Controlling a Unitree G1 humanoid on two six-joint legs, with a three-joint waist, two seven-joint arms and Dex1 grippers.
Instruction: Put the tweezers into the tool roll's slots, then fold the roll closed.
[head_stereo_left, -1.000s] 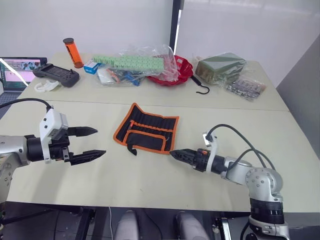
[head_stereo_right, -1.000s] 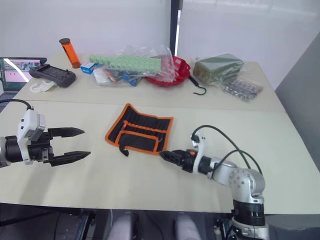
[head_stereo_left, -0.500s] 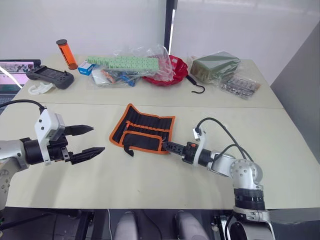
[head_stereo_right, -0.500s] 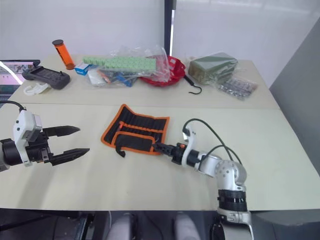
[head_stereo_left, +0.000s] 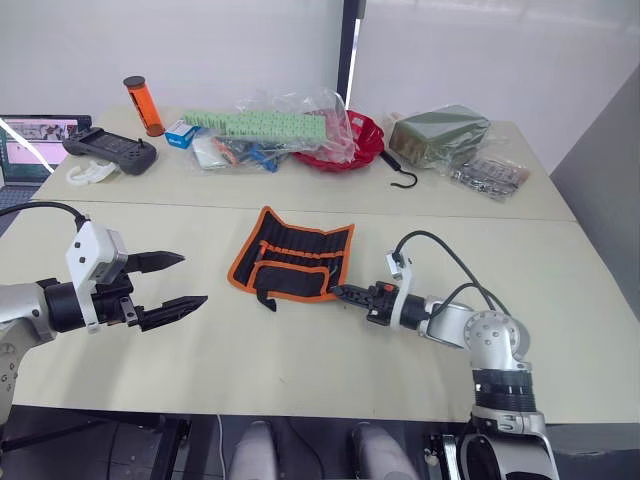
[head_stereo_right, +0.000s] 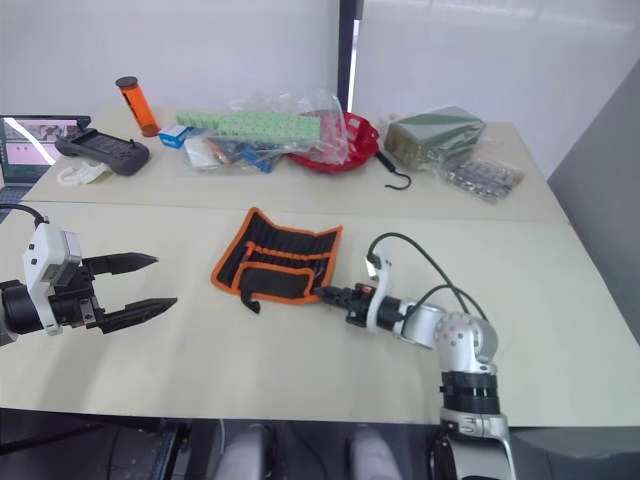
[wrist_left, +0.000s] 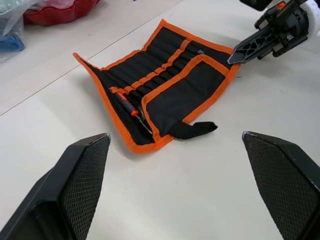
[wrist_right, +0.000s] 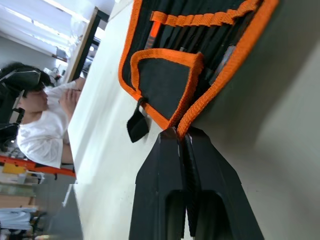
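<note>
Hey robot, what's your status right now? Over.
Right gripper shut at the tool roll orange corner edge. Left gripper open, apart from it. Roll lies unfolded, nothing blocking.

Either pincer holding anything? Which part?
Right pincer is shut on the tool roll, pinching its orange-edged corner. Left pincer is open, holding nothing.

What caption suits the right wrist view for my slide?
Shut right pincer at the orange-edged black fabric tool roll's corner.

pale beige table (head_stereo_left: 300, 350) against white wall (head_stereo_left: 200, 50), dark vertical post (head_stereo_left: 349, 50)
</note>
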